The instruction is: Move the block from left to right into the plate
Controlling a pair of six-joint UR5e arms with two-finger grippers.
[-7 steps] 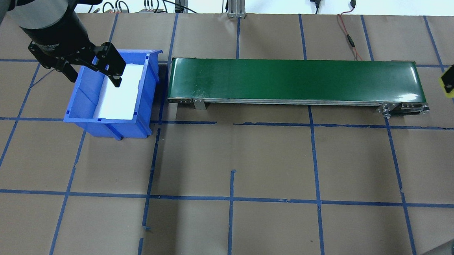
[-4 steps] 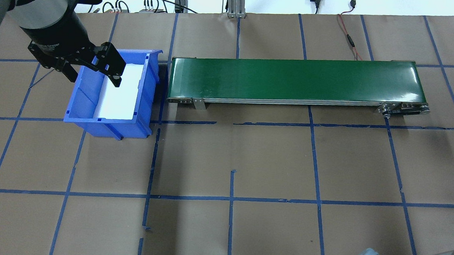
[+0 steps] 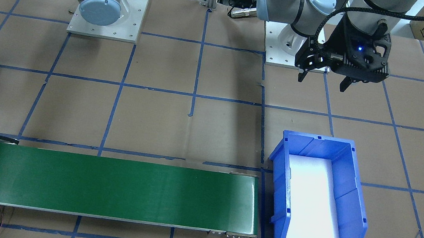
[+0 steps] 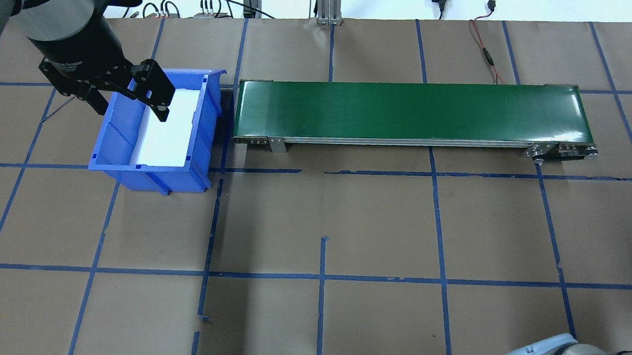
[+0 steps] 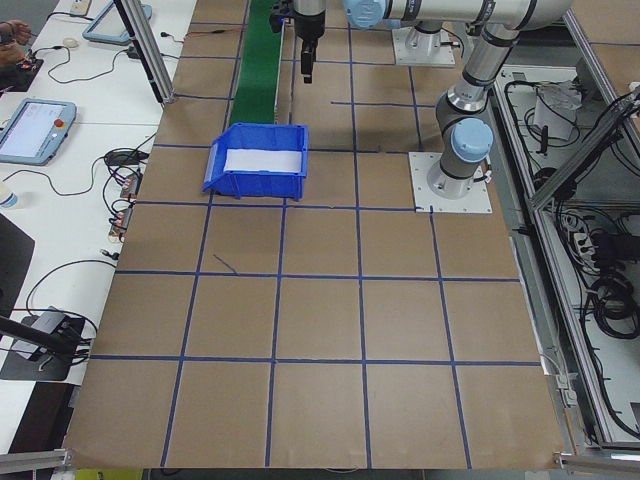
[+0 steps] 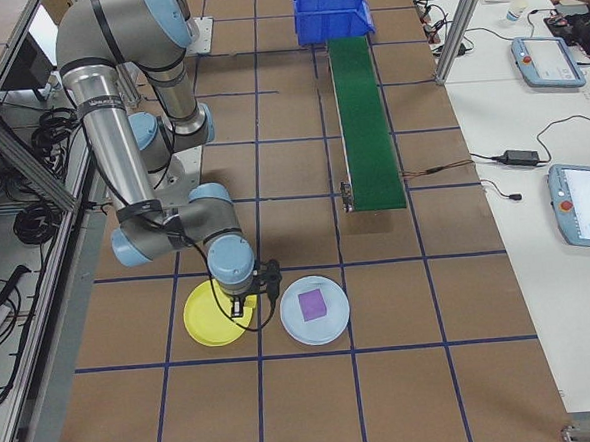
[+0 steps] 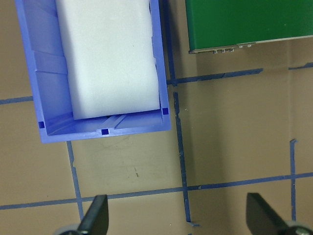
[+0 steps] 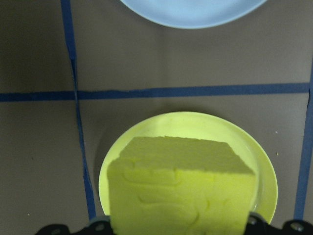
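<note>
Right pincer (image 8: 178,230), yellow block (image 8: 181,188) above plate (image 8: 264,171); no legible writing.

Robotics lab: taped table (image 4: 378,231), teach pendants (image 6: 546,60).

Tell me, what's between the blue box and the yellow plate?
In the exterior right view, the green conveyor belt stretches from the blue box toward the yellow plate, then bare taped table.
</note>
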